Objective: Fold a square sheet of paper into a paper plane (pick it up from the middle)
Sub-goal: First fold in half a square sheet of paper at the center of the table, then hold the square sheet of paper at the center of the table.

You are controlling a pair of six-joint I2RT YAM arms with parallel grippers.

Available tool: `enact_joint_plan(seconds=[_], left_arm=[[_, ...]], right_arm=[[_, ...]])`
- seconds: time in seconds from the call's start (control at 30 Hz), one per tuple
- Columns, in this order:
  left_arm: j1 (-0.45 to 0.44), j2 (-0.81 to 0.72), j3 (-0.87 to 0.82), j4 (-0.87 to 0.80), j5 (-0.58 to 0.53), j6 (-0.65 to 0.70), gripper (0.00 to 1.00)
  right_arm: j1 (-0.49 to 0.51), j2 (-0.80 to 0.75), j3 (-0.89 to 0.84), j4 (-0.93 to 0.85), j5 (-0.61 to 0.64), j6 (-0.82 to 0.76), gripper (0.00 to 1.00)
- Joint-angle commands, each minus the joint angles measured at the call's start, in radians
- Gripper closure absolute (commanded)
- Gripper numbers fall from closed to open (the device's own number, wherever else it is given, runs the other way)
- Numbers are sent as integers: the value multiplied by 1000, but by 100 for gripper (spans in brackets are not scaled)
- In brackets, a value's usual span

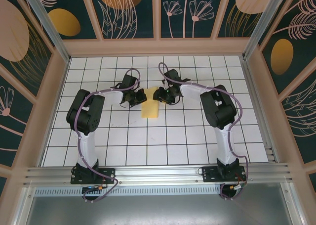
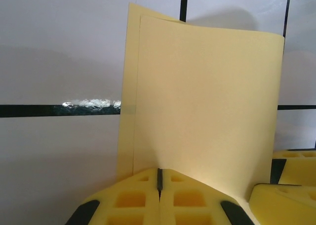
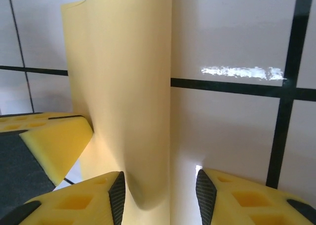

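Now: the square sheet of paper sits mid-table, on the white tiles with black grid lines, right between my two wrists. From above it reads as a plain yellow-orange shape, longer than it is wide, with its far end up where both my grippers meet it. My left gripper is pinched tight on the sheet's edge, yellow pads pressed together with only a dark seam between them. From that wrist the paper rises as a smooth matte wall. It is doubled over: two layers, the rear one peeking out along the left side as a thin offset strip. The top edge bows slightly, and a soft dimple runs up from where I grip. No print or marks on it. My right gripper stands partly spread, with the paper's curled fold dipping down between its pads. The left pad is close against the curve, and the right pad is apart from it, with bare tile showing in the gap. From this wrist the sheet twists upward as a tall, gently rolled band.
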Motion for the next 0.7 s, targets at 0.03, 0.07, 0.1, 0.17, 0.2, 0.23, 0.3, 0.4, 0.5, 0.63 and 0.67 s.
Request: enact_joint_plan(seconds=[0.03, 0.07, 0.1, 0.17, 0.2, 0.23, 0.3, 0.4, 0.5, 0.63, 0.67], left_arm=[[5, 44, 6, -73, -83, 30, 98], [5, 44, 8, -73, -84, 30, 98], [5, 45, 9, -73, -85, 29, 98], [5, 43, 9, -73, -85, 30, 98], [4, 41, 11, -74, -83, 31, 98], [5, 39, 11, -74, -82, 31, 98], [5, 33, 13, -72, -76, 31, 98], [6, 10, 14, -57, -54, 29, 96], [6, -27, 23, -43, -43, 28, 92], [7, -73, 29, -19, -36, 24, 86], [6, -81, 28, -14, -35, 21, 84]], right_arm=[[8, -59, -82, 50, -133, -21, 55], [7, -62, -90, 57, -145, -21, 55], [7, -66, -99, 62, -151, -23, 57], [7, -67, -112, 71, -166, -23, 60], [7, -65, -113, 72, -163, -24, 60], [8, -63, -114, 70, -158, -25, 61], [7, -56, -111, 70, -148, -23, 62], [8, -39, -96, 49, -109, -22, 64], [7, -10, -69, -7, -32, -23, 65], [12, 36, -31, -82, 77, -14, 66], [18, 46, -23, -96, 106, -7, 67]])
